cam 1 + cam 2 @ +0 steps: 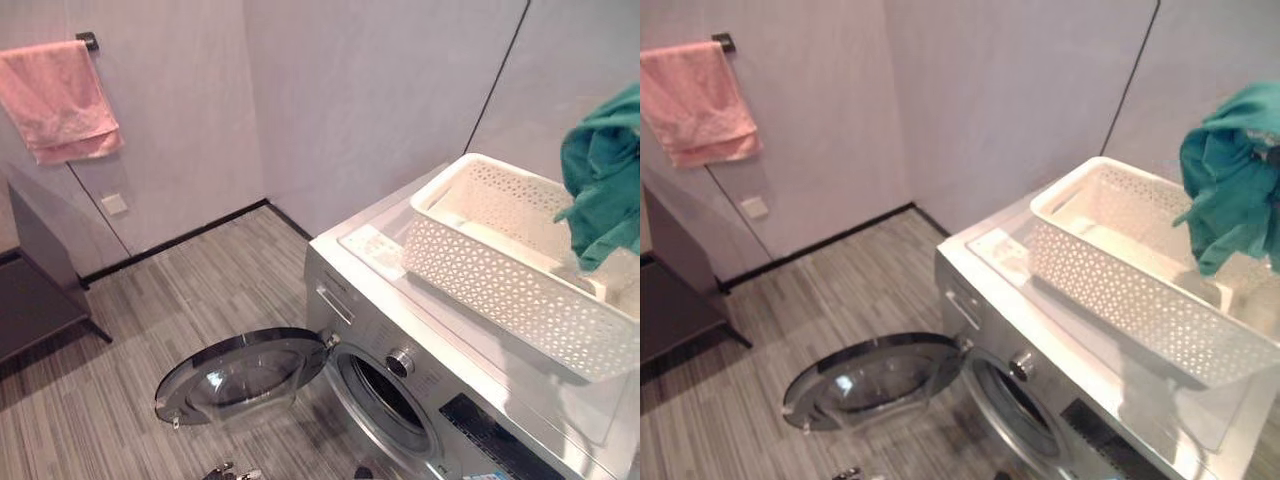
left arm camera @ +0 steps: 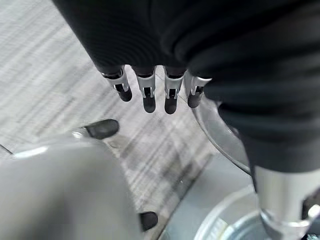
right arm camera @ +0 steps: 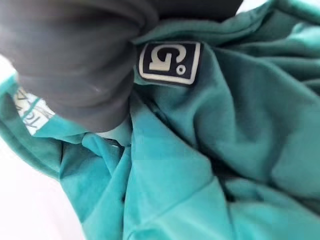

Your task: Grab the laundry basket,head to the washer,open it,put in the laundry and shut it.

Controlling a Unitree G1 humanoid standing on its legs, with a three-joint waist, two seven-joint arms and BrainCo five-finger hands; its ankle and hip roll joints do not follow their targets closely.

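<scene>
The basket (image 1: 520, 265) sits on the washer (image 1: 470, 400) so the cloth (image 1: 1230, 180) lifts straight out; it hangs above the basket's right end. Right hand (image 3: 75, 60): fingers hidden in cloth, I cannot tell. The door (image 1: 245, 375) lies open, ready. Left hand (image 2: 155, 90) hangs low with relaxed fingers, holding nothing.

Left hand (image 2: 165, 60), upper half of frame: dark ribbed fabric cover, row of silver fingers with glossy dark tips, small slotted metal links between. Dark-tipped thumb (image 2: 102, 129) apart at left centre. Right hand (image 3: 75, 60), upper left of frame: same dark ribbed cover, fingers hidden.
</scene>
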